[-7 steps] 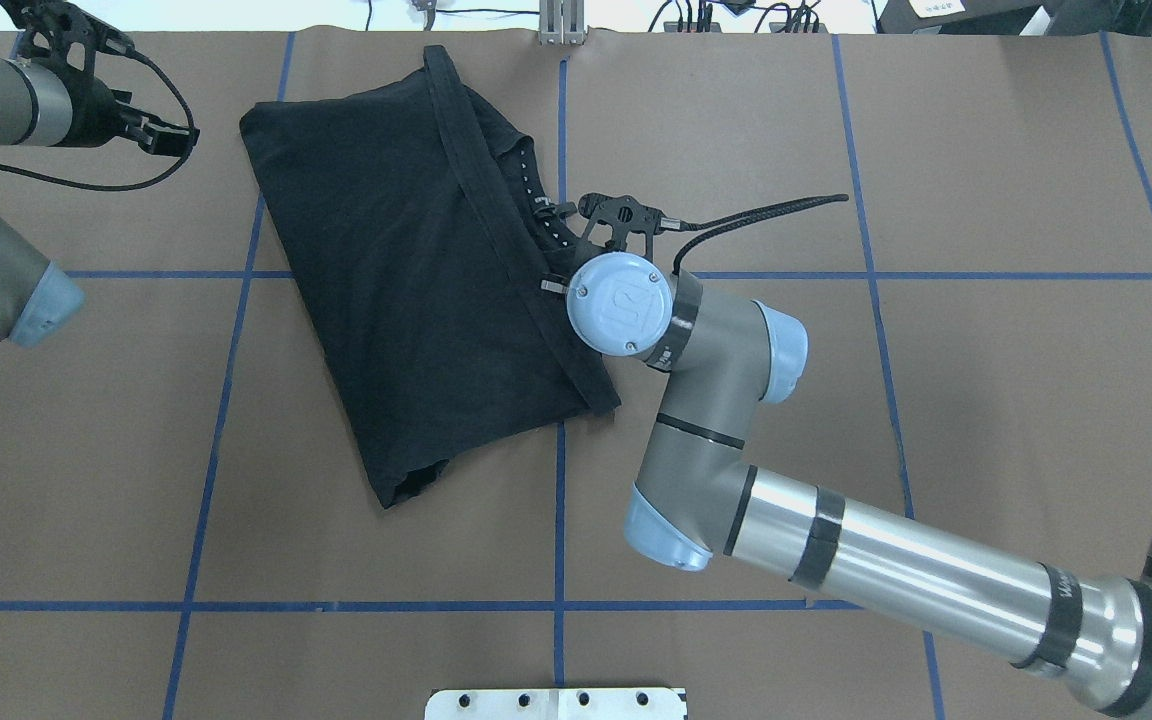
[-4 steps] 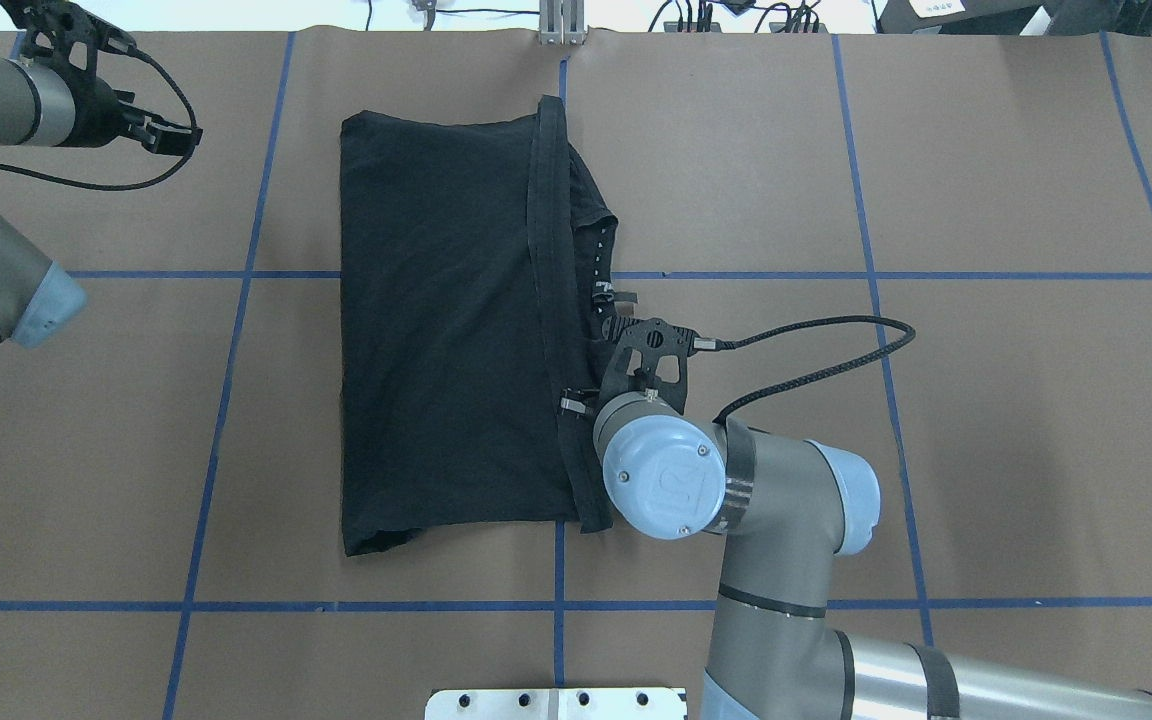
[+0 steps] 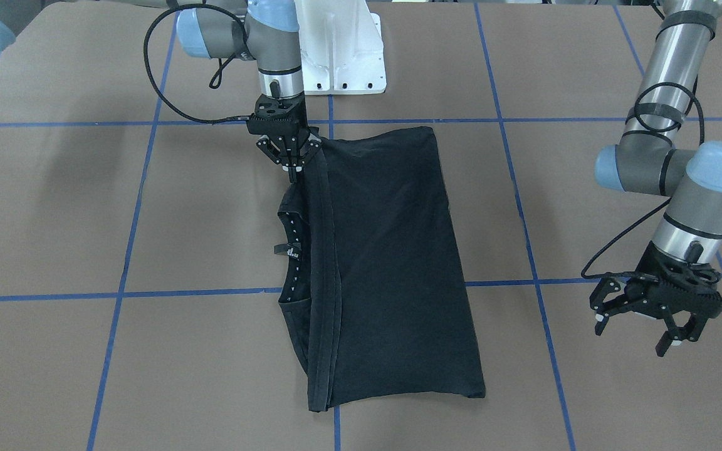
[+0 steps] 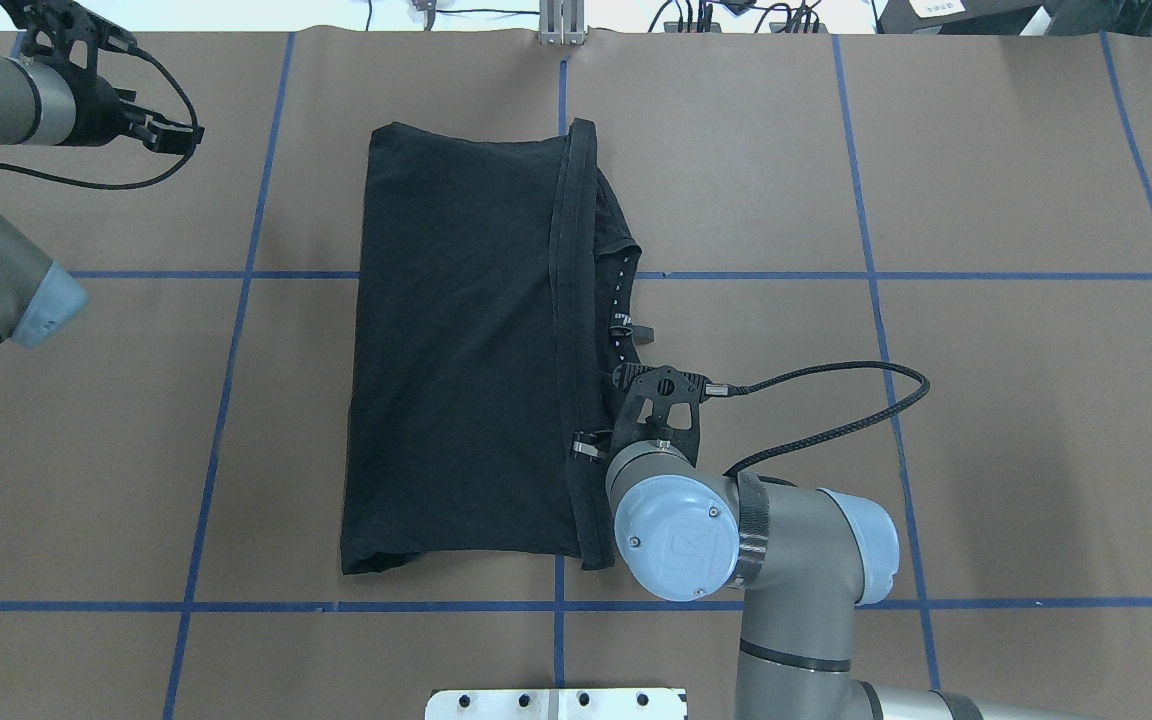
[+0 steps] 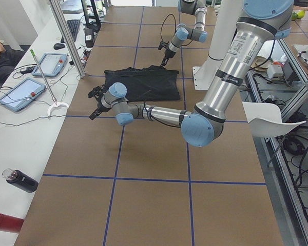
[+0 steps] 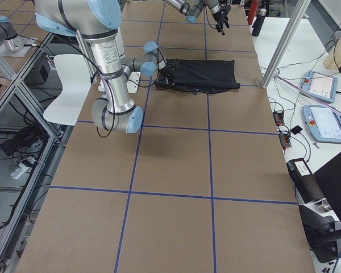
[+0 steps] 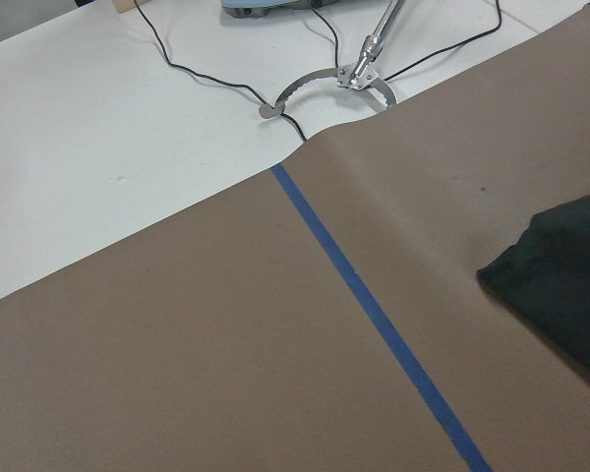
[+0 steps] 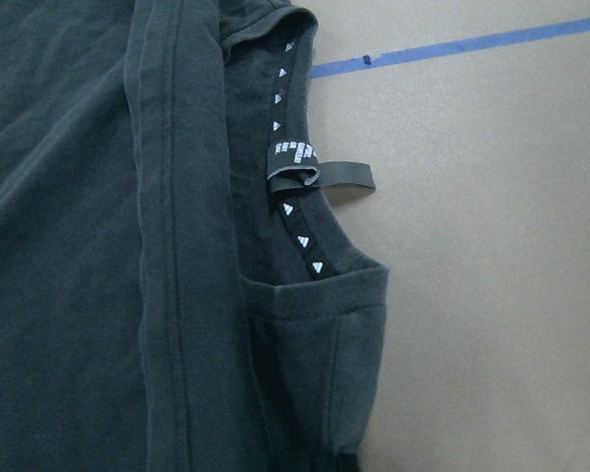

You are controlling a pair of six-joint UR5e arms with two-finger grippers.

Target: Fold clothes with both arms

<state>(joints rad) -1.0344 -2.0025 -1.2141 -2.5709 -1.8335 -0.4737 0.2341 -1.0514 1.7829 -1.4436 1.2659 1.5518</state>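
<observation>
T-shirt, black, lies folded into a long strip on the table in the front-facing view. At its corner nearest the robot, the right gripper is down with jaws pressed together, pinching the hemmed edge. Well off to the side, the left gripper hangs over bare table, jaws spread, nothing in them.

Overhead: the shirt sits mid-table and the right arm hides only its own gripper's fingertips.

Right wrist cam: neck opening up close, small white logo tag plus a row of white triangles.

Left wrist cam: just a shirt corner at the edge, near a blue tape line.
</observation>
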